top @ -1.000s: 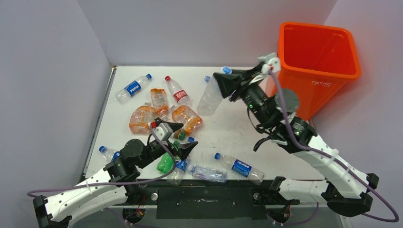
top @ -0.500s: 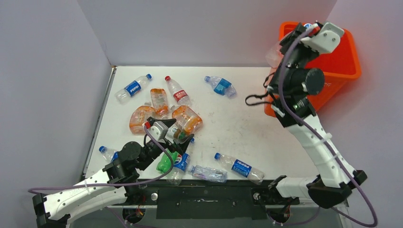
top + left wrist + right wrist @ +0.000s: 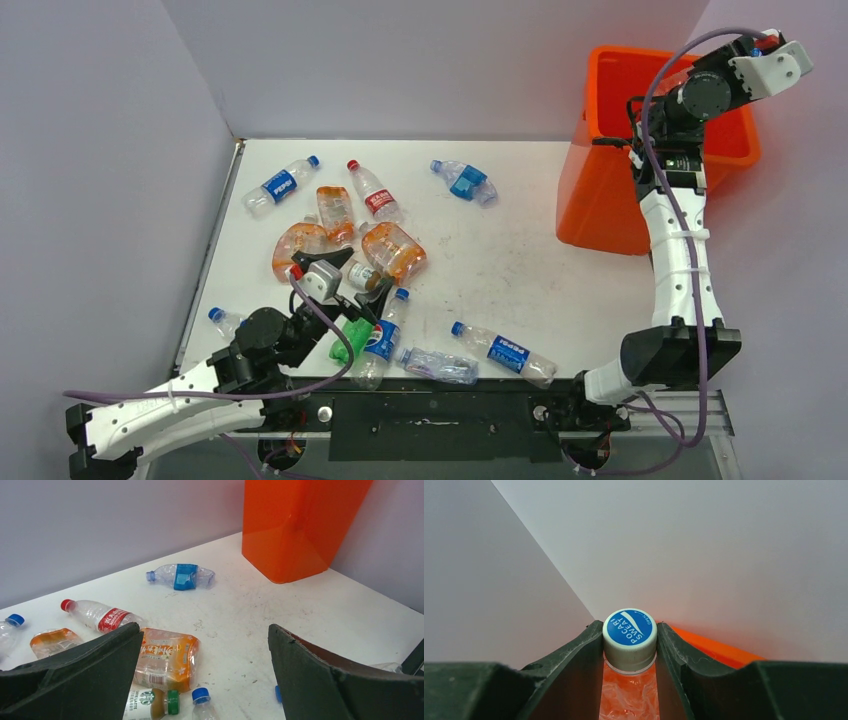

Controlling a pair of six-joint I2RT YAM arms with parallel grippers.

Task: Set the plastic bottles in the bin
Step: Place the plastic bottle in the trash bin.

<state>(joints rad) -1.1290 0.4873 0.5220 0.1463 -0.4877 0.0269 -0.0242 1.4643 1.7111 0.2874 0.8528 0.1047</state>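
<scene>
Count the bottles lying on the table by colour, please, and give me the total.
Clear bottles: 7
Orange-tinted bottles: 3
Green bottle: 1
Starbucks-label bottle: 1
Total: 12

Left end effector (image 3: 204, 632) spread wide; orange-tinted bottle (image 3: 167, 657) below; blue-label bottle (image 3: 182, 576) near orange bin (image 3: 295, 530).
</scene>
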